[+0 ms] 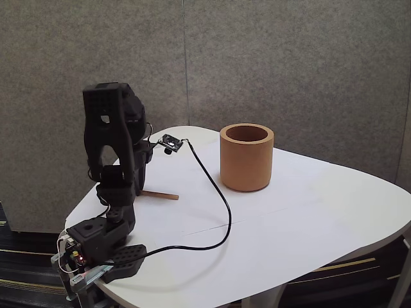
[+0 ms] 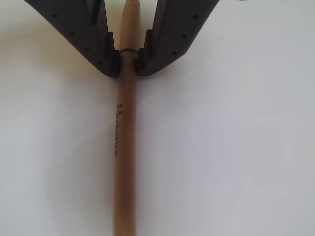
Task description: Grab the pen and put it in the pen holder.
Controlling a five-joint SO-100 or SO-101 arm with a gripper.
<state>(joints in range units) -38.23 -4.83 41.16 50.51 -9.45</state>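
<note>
Black gripper [image 2: 128, 64] closed narrow on the pen [image 2: 125, 162], both fingertips pressed against the light-brown shaft near a thin dark ring. Pen lying flat on the white table [image 2: 236, 162], printed lettering along its side, too small to read. From the fixed view, pen [image 1: 160, 195] poking out rightward from behind the folded arm [image 1: 115, 160], gripper itself probably hidden there. Black cable [image 1: 215, 192] curving across the table. Orange-tan pen holder [image 1: 246, 159] upright, well apart to the right.
</note>
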